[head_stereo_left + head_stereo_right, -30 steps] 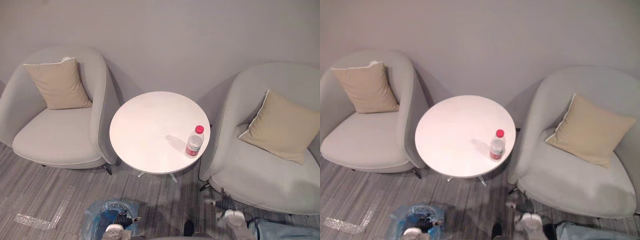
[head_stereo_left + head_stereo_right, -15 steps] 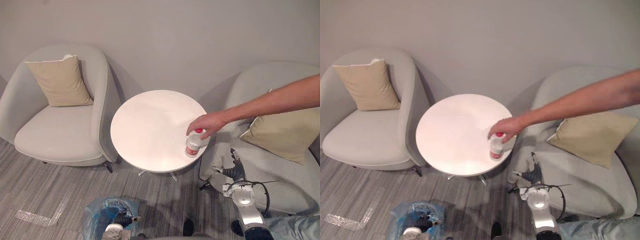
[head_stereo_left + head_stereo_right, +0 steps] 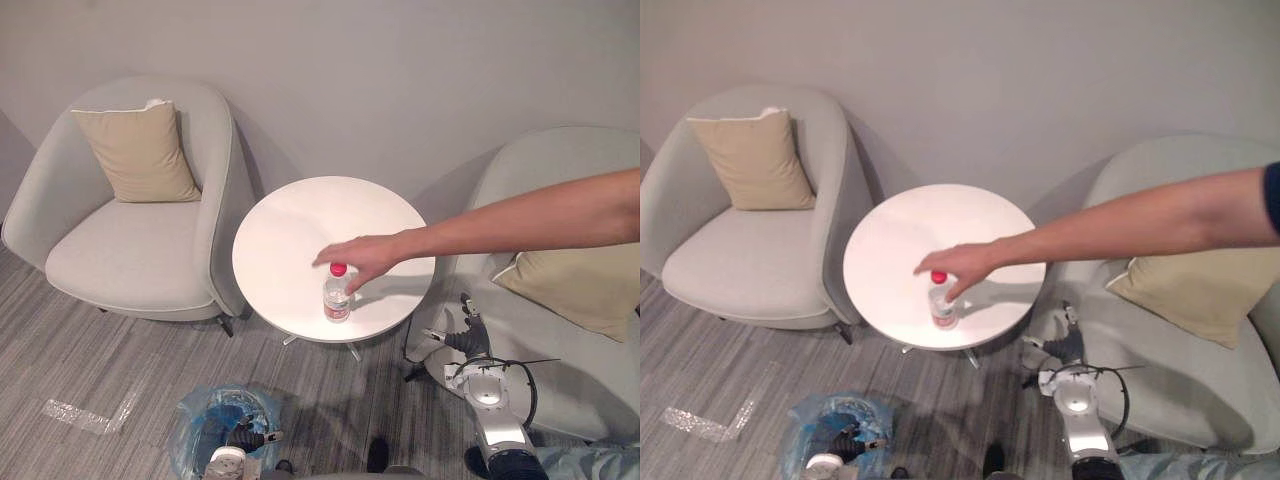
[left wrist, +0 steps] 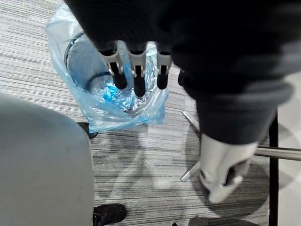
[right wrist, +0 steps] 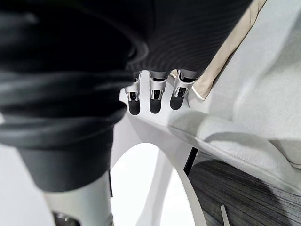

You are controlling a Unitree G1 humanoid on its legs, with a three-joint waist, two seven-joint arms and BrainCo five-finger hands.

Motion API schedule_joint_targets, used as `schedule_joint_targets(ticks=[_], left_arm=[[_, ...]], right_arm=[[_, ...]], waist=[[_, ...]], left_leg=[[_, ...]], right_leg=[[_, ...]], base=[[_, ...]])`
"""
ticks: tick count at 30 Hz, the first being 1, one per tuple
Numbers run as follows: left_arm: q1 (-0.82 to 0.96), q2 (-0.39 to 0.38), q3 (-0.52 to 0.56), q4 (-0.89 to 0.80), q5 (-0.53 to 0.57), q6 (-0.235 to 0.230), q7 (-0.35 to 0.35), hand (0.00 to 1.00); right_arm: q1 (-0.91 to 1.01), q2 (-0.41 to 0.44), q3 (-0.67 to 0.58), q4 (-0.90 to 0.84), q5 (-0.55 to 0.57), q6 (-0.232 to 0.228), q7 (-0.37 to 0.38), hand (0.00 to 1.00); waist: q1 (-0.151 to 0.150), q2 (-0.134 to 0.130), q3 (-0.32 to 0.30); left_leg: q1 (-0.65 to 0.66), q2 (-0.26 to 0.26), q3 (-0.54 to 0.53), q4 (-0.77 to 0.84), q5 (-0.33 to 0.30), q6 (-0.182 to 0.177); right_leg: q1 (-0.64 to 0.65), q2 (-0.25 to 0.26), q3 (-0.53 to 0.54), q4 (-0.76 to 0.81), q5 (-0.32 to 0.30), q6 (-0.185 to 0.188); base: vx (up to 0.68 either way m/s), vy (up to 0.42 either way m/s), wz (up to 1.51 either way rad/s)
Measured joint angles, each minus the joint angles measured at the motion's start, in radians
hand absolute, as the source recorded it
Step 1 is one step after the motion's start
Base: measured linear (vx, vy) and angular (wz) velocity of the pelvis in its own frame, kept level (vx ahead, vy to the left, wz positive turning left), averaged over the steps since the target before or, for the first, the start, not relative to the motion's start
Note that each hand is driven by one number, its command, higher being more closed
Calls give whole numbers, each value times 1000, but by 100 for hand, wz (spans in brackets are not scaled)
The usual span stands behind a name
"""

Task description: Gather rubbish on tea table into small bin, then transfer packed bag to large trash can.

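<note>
Now one bottle [image 3: 337,297] stands near the table [image 3: 300,215] edge, a person's hand [image 3: 358,257] over its cap. Two chairs [image 3: 130,265] flank it. Left hand [image 4: 135,71], fingers straight, hangs above one bin [image 3: 200,425]; right hand [image 5: 155,94] likewise loose.

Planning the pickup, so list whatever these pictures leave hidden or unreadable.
Bottle fill level: too small in the eye views.
Small bin contents: left wrist view, crumpled blue bag and left hand cover them.
Person's arm: cut off by the eye views' right edge.
</note>
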Motion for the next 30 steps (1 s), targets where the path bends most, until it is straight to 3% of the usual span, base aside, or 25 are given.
schedule_joint_targets(ticks=[10, 19, 30], left_arm=[[0, 10, -29, -8, 1, -1, -12, 0], [0, 21, -68, -25, 0, -11, -13, 0], [-10, 19, -79, -57, -1, -24, -7, 0]], right_arm=[[-2, -17, 9, 0, -1, -1, 36, 0], [-75, -67, 131, 8, -1, -19, 64, 0], [-191, -77, 236, 68, -2, -19, 58, 0]], waist=[[-1, -3, 2], [2, -4, 11], [32, 8, 50]], left_leg=[[0, -3, -11, -17, 7, 1], [-34, -24, -57, -13, 17, 8], [-100, -31, -143, -13, 44, -2]], right_leg=[[-1, -5, -13, 0, -5, 5], [-5, -26, -61, 0, -11, 12], [-47, -41, -143, 54, -46, 10]], base=[[2, 6, 4], [-2, 15, 17], [-11, -9, 23]])
